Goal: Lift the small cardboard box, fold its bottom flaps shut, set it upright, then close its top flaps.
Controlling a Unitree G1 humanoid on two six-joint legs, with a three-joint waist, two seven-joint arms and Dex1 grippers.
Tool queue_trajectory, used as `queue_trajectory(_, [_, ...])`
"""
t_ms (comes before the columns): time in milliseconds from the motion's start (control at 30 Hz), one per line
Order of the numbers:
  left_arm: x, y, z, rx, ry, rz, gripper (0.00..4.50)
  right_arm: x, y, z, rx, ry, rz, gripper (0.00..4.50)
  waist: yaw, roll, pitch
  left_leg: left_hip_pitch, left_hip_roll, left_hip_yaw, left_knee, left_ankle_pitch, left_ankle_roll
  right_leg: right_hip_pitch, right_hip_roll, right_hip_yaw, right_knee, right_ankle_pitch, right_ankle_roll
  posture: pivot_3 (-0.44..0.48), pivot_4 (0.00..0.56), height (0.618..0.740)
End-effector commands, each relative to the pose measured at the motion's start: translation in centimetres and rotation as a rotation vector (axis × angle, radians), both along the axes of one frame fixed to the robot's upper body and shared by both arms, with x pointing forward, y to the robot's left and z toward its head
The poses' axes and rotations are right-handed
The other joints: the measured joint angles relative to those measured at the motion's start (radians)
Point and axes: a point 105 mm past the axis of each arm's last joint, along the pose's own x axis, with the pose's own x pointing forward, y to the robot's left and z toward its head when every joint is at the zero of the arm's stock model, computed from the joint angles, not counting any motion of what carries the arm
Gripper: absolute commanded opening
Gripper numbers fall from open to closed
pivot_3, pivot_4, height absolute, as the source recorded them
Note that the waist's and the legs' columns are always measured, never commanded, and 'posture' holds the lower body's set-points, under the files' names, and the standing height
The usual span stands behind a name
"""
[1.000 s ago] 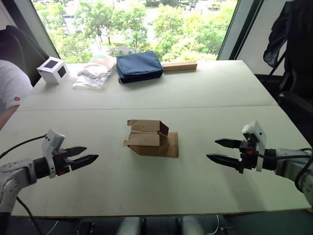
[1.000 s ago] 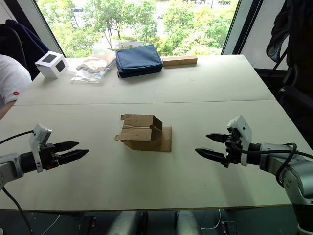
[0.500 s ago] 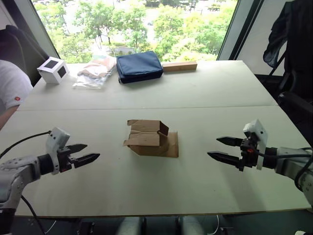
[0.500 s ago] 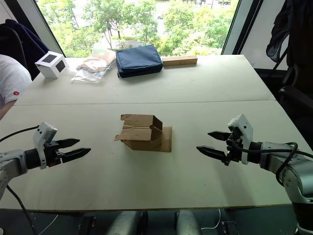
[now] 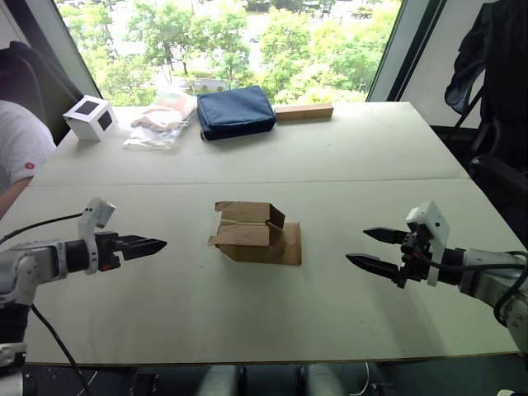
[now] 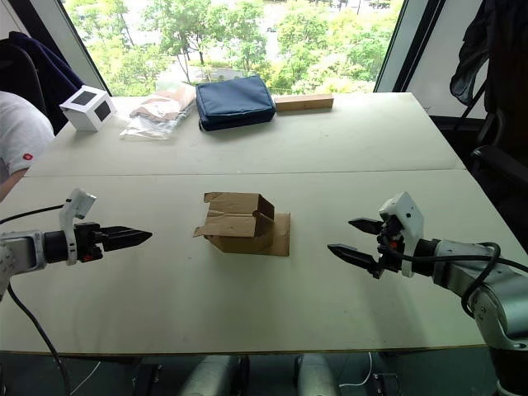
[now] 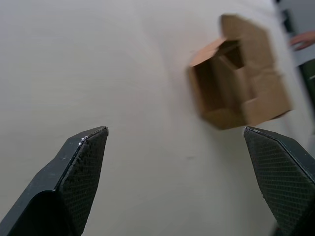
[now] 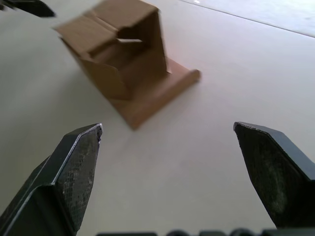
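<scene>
Box (image 5: pixel 254 233) lies on its side mid-table (image 5: pixel 247 322), open end with loose flaps facing nine o'clock, one flap flat toward three; you see nothing inside. Your left gripper (image 5: pixel 147 245) and right gripper (image 5: pixel 373 248) flank it, untouching, fingers spread.

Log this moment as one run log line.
small cardboard box: on table, flaps open, untouched | left gripper: open, apart | right gripper: open, apart
</scene>
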Motion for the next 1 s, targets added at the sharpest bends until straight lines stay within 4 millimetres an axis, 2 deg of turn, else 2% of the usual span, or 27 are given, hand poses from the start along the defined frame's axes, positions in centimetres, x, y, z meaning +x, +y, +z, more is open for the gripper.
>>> queue_trajectory(33, [0.1,-1.7,-1.0,-0.075,0.103,-0.068,4.5,-1.5,2.8,1.3,-0.032,-0.061,0.112,4.48,-0.002,0.0,0.0,0.0,0.0,0.0,0.0,0.0,0.0,0.0,0.0,0.0,0.0,0.0,0.0,0.0,0.15,0.74])
queue_trajectory(167, [1.3,-3.6,-2.0,-0.092,0.163,-0.113,4.5,-1.6,3.6,1.5,-0.088,-0.112,0.113,4.48,-0.005,-0.002,0.0,0.001,0.0,0.0,0.0,0.0,0.0,0.0,0.0,0.0,0.0,0.0,0.0,0.0,0.15,0.74])
queue_trajectory(333, [3.0,-6.7,-1.5,-0.138,0.152,-0.2,4.5,-3.1,4.8,0.8,-0.103,-0.116,0.144,4.48,0.005,-0.004,0.0,-0.001,0.0,0.0,0.001,0.0,0.0,0.0,0.0,0.0,0.0,0.0,0.0,0.0,0.15,0.74])
queue_trajectory(500, [3.9,-8.3,-1.2,-0.142,0.141,-0.254,4.5,-3.9,4.7,0.0,-0.114,-0.095,0.142,4.48,0.001,-0.004,0.0,-0.001,-0.001,0.001,0.002,0.0,0.0,0.0,0.0,0.001,0.0,0.0,0.0,0.0,0.15,0.74])
queue_trajectory(733, [5.4,-10.6,-0.8,-0.163,0.117,-0.3,4.5,-3.9,4.7,0.1,-0.103,-0.1,0.125,4.48,0.001,-0.005,0.0,-0.001,-0.001,0.0,0.002,0.0,0.0,0.0,0.0,0.0,0.0,0.0,0.0,0.0,0.15,0.74])
queue_trajectory(867, [6.0,-12.3,-0.9,-0.177,0.107,-0.325,4.5,-4.7,5.0,0.4,-0.092,-0.089,0.151,4.48,0.003,-0.005,0.0,-0.002,-0.001,0.0,0.003,0.0,0.0,0.0,0.0,0.0,0.0,0.0,0.001,0.0,0.15,0.74])
queue_trajectory(1000, [6.4,-13.3,-1.2,-0.187,0.103,-0.329,4.5,-4.4,5.0,0.8,-0.096,-0.106,0.139,4.48,0.003,-0.006,0.001,-0.002,-0.001,0.0,0.003,0.0,0.0,0.0,0.0,0.0,0.0,0.0,0.001,0.0,0.15,0.74])
